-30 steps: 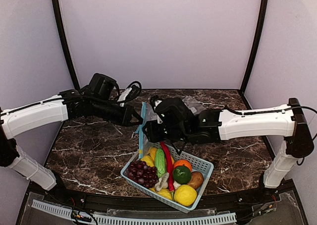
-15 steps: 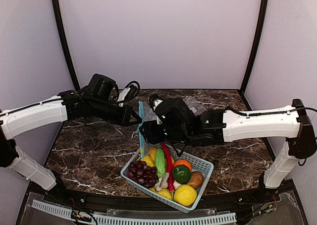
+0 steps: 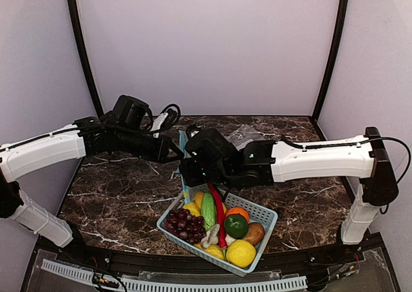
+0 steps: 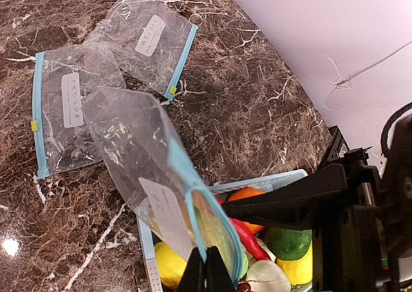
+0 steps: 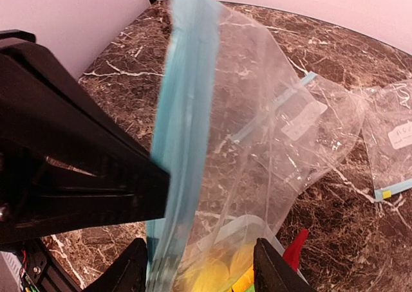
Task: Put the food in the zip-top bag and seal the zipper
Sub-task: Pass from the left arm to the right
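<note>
The zip-top bag (image 4: 132,150) hangs in the air over the far left corner of the basket (image 3: 262,209). The left tool (image 4: 206,266), fingers pressed together, pinches its zipper (image 4: 183,182). The right tool (image 5: 203,266) stands spread with the blurred zipper edge between its fingers; contact cannot be made out. From above, the right arm hides most of the bag. The orange (image 3: 237,211), avocado (image 3: 235,227) and gourd (image 3: 208,209) lie in the basket.
</note>
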`<state>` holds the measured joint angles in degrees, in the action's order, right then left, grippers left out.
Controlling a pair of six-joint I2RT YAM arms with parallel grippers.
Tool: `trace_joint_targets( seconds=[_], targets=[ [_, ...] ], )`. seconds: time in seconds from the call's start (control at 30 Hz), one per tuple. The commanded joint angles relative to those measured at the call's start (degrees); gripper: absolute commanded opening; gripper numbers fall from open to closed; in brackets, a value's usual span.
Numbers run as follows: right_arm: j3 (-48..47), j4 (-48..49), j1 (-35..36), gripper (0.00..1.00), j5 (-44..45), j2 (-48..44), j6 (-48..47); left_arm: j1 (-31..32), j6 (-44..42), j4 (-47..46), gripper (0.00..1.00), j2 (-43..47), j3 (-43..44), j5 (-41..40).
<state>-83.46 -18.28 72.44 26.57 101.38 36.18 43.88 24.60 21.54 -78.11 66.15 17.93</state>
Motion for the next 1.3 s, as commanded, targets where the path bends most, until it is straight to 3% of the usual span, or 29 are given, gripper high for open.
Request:
trace_joint_targets(
  seconds=[0.0,0.6,0.67,0.77,0.97,1.27],
  targets=[
    [-2.48,-5.17,0.43,0.52,4.91,1.52,0.82,0.01,-0.52,1.29,0.01,2.06,-1.12,-0.76],
    [-1.56,-5.76,0.49,0.45,7.65,0.29,0.16,0.06,-1.93,2.63,0.01,1.75,-1.29,-3.72],
    [-1.89,-6.23,0.41,0.4,8.56,1.12,0.15,0.04,-1.92,2.72,0.01,1.83,-1.29,-3.75],
    [-3.3,-9.93,0.38,0.23,11.4,2.08,0.88,0.07,-2.39,3.97,0.01,2.06,-1.24,-5.04],
    [-2.98,-13.0,-0.5,0.03,15.04,-0.87,1.21,0.05,-4.58,10.61,0.01,5.19,-2.78,-15.96],
    [-1.29,-6.15,-1.87,0.0,5.44,-2.71,-6.53,0.03,-4.9,9.74,0.04,8.23,-5.3,-14.6]
  ],
)
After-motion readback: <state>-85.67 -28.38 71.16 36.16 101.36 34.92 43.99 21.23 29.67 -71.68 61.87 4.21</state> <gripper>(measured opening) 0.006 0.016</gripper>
